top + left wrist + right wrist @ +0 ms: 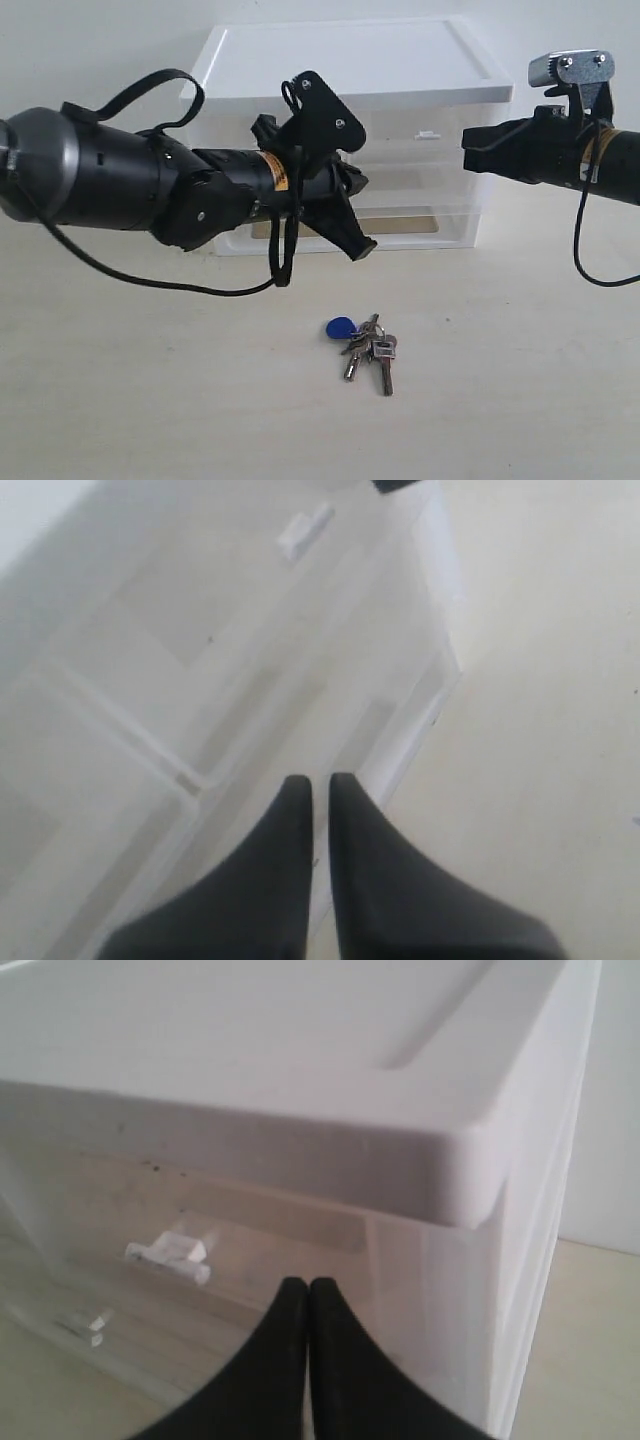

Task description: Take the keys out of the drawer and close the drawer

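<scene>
The keys [365,348], a silver bunch with a blue oval tag, lie on the table in front of the drawer unit, outside any drawer. The wide shallow drawer [430,226] sits low in the unit, its front about level with the unit's face. The arm hides its centre handle in the exterior view. My left gripper [360,185] is shut and empty just before the unit's lower front [250,710], its fingertips [295,785] almost together. My right gripper [468,150] is shut and empty at the upper right drawer, its fingertips [295,1285] near that drawer's tab handle [168,1253].
The white drawer unit [350,60] stands at the back against a pale wall. Its upper right half-width drawer carries a small tab [428,133], which the left wrist view shows as well [305,530]. Loose black cables hang beneath both arms.
</scene>
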You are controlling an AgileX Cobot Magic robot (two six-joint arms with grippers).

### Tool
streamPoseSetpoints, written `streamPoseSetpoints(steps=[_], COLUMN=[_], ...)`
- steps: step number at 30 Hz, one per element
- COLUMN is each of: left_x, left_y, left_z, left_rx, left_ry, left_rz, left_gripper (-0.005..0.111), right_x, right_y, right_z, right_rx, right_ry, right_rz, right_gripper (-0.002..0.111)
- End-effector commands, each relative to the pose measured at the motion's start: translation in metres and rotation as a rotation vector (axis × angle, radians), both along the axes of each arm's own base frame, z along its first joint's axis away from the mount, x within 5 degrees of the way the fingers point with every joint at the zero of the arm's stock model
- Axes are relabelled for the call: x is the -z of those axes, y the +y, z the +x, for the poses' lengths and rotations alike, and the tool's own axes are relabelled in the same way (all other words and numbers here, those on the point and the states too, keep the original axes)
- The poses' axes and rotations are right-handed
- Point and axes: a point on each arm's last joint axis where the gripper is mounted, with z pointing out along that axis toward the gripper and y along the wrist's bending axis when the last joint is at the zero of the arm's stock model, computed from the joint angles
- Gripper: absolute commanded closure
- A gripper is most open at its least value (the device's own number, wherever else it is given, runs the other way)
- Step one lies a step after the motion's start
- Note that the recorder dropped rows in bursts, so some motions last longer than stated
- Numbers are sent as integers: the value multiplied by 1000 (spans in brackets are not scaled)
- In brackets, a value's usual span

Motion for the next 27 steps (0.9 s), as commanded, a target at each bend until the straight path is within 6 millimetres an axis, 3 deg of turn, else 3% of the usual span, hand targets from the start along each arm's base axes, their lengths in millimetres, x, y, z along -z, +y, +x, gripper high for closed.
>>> streamPoseSetpoints(steps=[1,8,16,19,24,27], left_x=[-20,-42,-64,-87,-128,-139], left_y=[11,38,67,94,142,163], left_z=[-20,-56,-92,-122,-183,-211], left_rx=[-8,-7,-43,-107,-133,-124], left_ry=[-30,-82,-130,-148,-224,-246], left_rz=[-70,-126,-225,-346,-610,-745], left_gripper=[102,102,102,102,102,102], right_x=[-7,-34,-48,-65,-91,-96], right_y=[-2,3,-6,-5,-5,-6], right_z=[0,-15,-50,-75,-134,-166], right_rx=[-3,-86,36,15,4,3], right_ry=[-35,-98,-173,-230,-301,-331], right_rz=[20,-20,8,42,74,82], right_gripper=[108,108,108,108,108,108])
